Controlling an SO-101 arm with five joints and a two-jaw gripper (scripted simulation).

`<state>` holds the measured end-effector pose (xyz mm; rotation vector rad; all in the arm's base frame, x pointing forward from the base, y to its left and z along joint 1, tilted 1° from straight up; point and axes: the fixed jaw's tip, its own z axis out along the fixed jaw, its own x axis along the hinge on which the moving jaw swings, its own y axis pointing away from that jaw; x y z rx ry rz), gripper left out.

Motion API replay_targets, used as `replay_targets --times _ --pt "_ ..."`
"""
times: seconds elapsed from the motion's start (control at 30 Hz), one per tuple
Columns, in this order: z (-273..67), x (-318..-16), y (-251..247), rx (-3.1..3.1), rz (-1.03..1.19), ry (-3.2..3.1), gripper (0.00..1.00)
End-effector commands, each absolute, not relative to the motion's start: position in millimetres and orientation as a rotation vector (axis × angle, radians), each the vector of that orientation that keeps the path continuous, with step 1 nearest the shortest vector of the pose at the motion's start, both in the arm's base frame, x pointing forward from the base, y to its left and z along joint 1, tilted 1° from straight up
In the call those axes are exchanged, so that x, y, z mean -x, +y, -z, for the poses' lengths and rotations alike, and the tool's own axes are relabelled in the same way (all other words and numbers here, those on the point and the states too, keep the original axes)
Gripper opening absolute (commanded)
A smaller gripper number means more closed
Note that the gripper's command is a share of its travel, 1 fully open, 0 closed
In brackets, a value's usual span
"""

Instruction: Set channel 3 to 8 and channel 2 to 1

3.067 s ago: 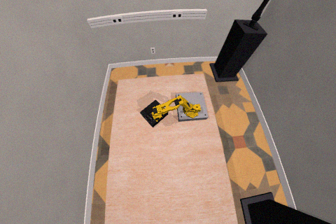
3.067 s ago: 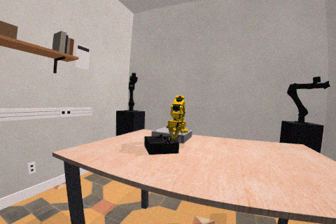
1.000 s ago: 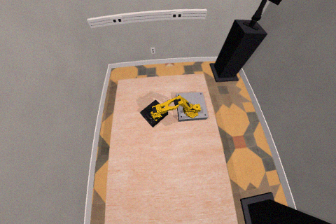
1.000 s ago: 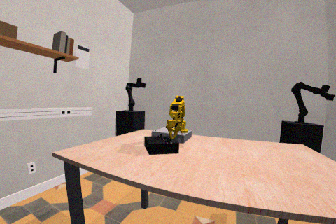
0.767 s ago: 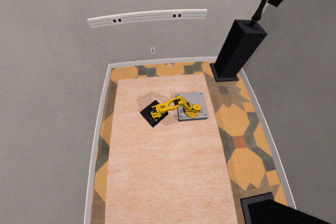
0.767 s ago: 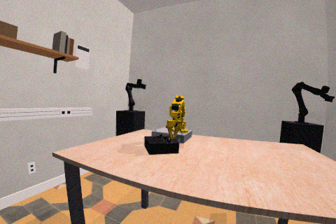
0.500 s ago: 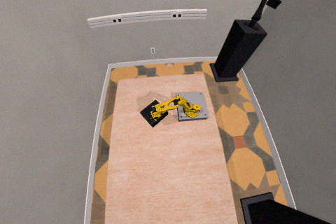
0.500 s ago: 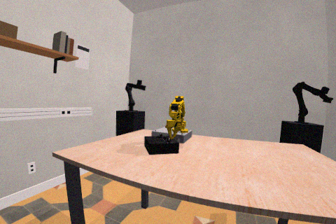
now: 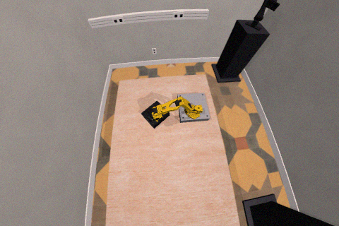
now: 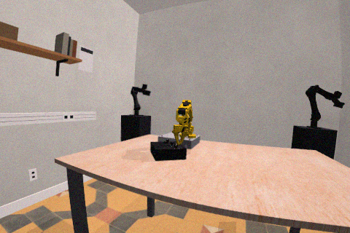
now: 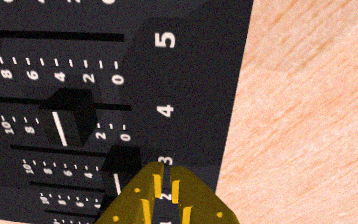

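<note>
The black lighting desk (image 9: 147, 114) (image 10: 168, 153) (image 11: 200, 65) sits on the table. My gripper (image 9: 155, 119) (image 10: 179, 144) (image 11: 167, 167) is shut and empty, low over the desk's label edge, covering part of the channel 3 label. In the wrist view, the channel 3 fader knob (image 11: 122, 159) is left of the fingertips, near its 0 end. The channel 4 fader knob (image 11: 74, 120) is further left and up, mid-scale, around 3 to 4. The channel 2 knob shows only partly, beside the left jaw; its level cannot be read. The channel 1 fader is hidden. Contact between tips and knob cannot be told.
The arm's grey base plate (image 9: 197, 99) (image 10: 193, 142) stands beside the desk on the wooden table (image 9: 165, 169) (image 10: 243, 178). The channel 5 slot (image 11: 75, 35) runs above channel 4 in the wrist view. Black pedestals (image 9: 241, 49) (image 10: 135, 125) stand off the table.
</note>
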<state>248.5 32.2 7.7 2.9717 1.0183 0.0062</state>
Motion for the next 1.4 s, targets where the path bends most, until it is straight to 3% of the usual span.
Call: replay_targets --times 0.0,1.37 --pt "-5.4 -248.6 28.3 -2.976 0.016 1.012 0.00" --pt "-5.4 -252.0 23.0 -2.977 0.017 1.012 0.00"
